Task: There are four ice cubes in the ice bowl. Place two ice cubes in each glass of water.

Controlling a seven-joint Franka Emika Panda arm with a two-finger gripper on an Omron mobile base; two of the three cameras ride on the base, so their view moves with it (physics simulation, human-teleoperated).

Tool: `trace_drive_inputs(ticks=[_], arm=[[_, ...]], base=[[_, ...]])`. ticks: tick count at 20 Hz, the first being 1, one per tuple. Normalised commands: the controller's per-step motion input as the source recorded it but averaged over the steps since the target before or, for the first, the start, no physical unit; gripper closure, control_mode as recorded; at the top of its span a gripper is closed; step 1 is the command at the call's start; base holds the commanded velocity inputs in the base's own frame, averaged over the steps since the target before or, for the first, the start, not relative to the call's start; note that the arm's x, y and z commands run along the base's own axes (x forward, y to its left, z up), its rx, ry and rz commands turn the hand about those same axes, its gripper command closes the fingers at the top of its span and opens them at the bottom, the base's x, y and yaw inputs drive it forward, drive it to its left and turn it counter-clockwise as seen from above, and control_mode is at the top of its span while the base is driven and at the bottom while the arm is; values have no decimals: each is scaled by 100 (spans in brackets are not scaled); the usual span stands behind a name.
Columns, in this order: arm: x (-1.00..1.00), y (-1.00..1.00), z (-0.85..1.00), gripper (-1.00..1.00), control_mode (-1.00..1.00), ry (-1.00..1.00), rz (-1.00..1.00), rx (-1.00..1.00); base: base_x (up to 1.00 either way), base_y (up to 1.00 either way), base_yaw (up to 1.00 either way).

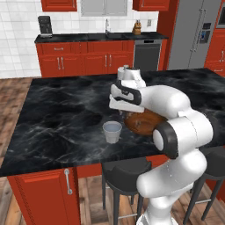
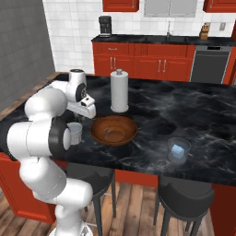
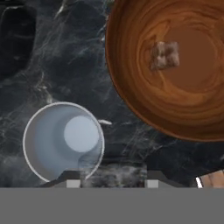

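Presently, left base view: small translucent grey-blue glass tumbler on the black marble table, wide reddish-brown wooden bowl at its 3 o'clock; white arm folded forward above both. Right base view: second tumbler holding one pale blue ice cube, at the bowl's 4 o'clock. Hand view: claw pointing straight down; whether it grips anything I cannot tell. Another cube in the bowl: likely slippery, light, best pinched across flat faces.
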Motion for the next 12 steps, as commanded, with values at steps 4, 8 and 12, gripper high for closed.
trace_drive_inputs(ticks=[4,8,12], arm=[[0,62,-1,100,-100,10,7,0],[0,61,-17,100,-100,9,4,0],[6,18,-28,100,-100,8,1,0]], base=[[0,0,0],[0,0,0],[0,0,0]])
